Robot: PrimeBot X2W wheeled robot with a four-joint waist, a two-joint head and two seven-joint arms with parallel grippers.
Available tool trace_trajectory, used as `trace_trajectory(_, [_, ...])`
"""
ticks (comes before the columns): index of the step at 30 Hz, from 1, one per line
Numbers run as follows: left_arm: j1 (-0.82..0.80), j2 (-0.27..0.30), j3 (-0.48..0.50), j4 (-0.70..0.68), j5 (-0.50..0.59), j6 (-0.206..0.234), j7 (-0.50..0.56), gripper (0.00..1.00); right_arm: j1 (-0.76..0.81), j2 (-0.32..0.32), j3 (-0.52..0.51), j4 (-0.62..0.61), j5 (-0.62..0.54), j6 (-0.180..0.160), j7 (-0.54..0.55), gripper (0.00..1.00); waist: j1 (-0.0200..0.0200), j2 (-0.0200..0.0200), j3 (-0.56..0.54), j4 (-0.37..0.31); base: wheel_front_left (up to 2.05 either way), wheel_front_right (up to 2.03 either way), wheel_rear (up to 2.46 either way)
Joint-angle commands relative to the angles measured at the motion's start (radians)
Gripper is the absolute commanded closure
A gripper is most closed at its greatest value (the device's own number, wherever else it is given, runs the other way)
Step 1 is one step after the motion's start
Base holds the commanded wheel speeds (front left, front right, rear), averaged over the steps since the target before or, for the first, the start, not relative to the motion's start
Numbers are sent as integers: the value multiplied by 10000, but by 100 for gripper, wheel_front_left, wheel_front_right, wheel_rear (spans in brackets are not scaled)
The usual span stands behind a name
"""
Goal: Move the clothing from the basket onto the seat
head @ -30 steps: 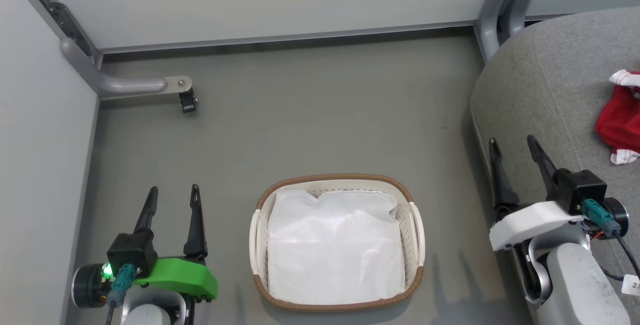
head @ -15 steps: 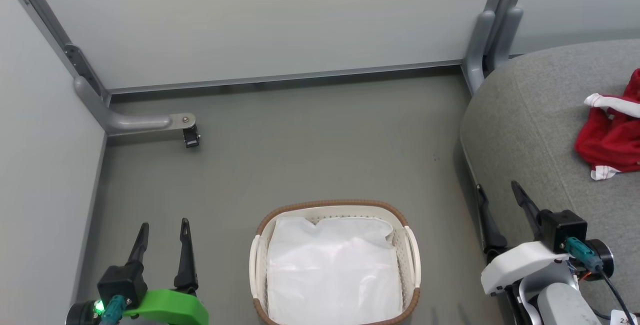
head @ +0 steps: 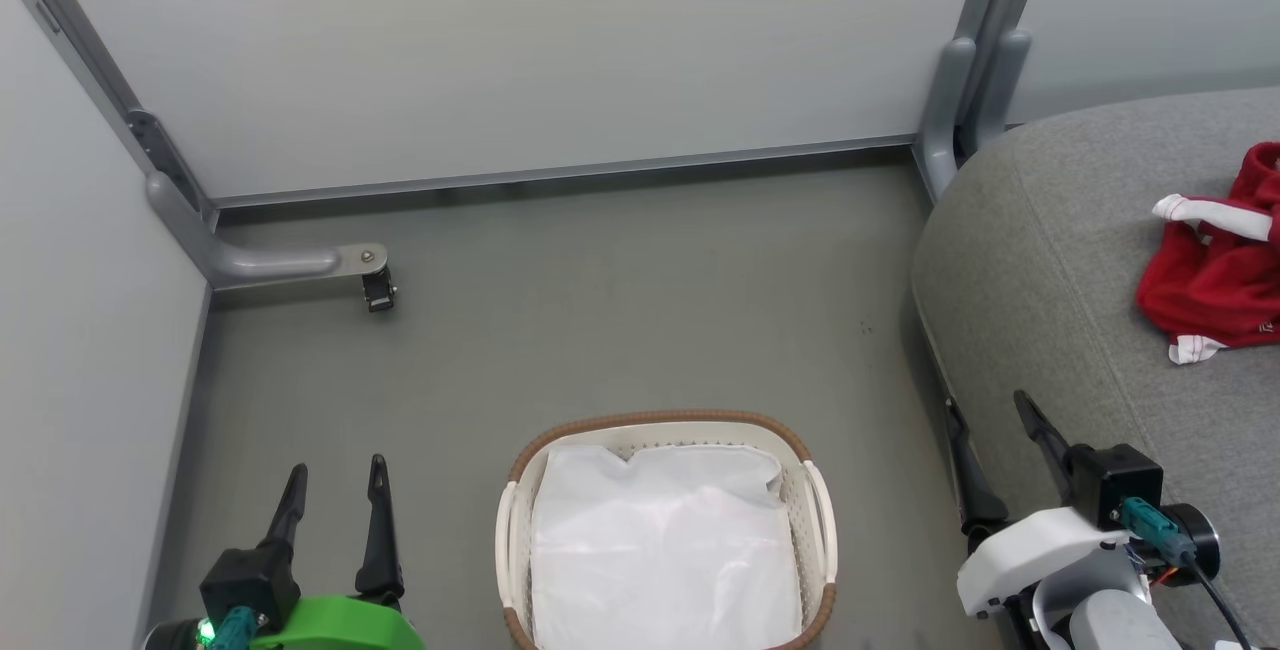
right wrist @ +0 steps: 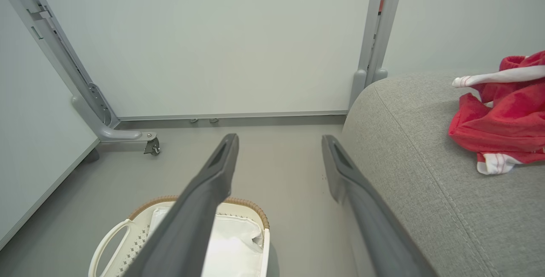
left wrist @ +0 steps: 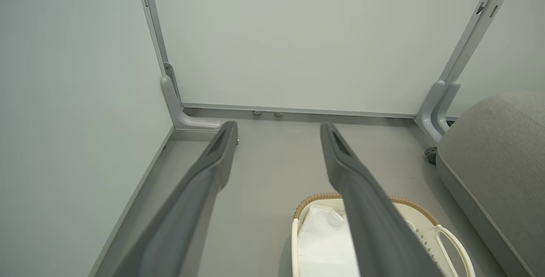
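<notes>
**Grippers empty, clothing (head: 1215, 285) on the seat (head: 1050, 260)**

You had the left gripper (head: 337, 467) and right gripper (head: 985, 402) spread wide, holding nothing, on either side of the basket (head: 660, 420). Its white liner (head: 665, 550) lay inside. The clothing sat crumpled on the seat, far right.

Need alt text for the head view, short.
Red clothing lies crumpled on the grey seat at right; the basket on the floor holds just its white liner. Both open and empty, the left pincer and right pincer sit low in frame.
</notes>
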Motion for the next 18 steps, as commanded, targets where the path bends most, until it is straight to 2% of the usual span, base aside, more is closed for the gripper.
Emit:
trace_trajectory(1, [62, 27, -19, 49, -93, 7, 5, 0, 51, -23, 30, 15, -12, -14, -3, 0, 1, 0, 8, 3, 0, 0, 0])
trace_trajectory(2, [56, 27, -25, 67, -114, -39, 5, 0, 49, -21, 42, 8, -9, -14, -2, 0, 1, 0, 9, 5, 0, 0, 0])
trace_trajectory(3, [-1, -2, -17, 43, -40, -13, 1, 100, 0, 4, 35, -3, 4, 0, 0, 100, 1, 0, 8, 4, 0, 0, 0])
trace_trajectory(7, [32, -44, -13, 390, -49, -11, 15, 100, 162, 94, 30, 321, 25, 0, 21, 100, 1, 0, 6, 3, 0, 0, 0])
trace_trajectory(18, [-184, -35, 251, 278, -2134, -115, 597, 100, 117, 80, -211, 106, 2181, -1, 612, 100, 1, 0, -13, -10, 0, 0, 0])
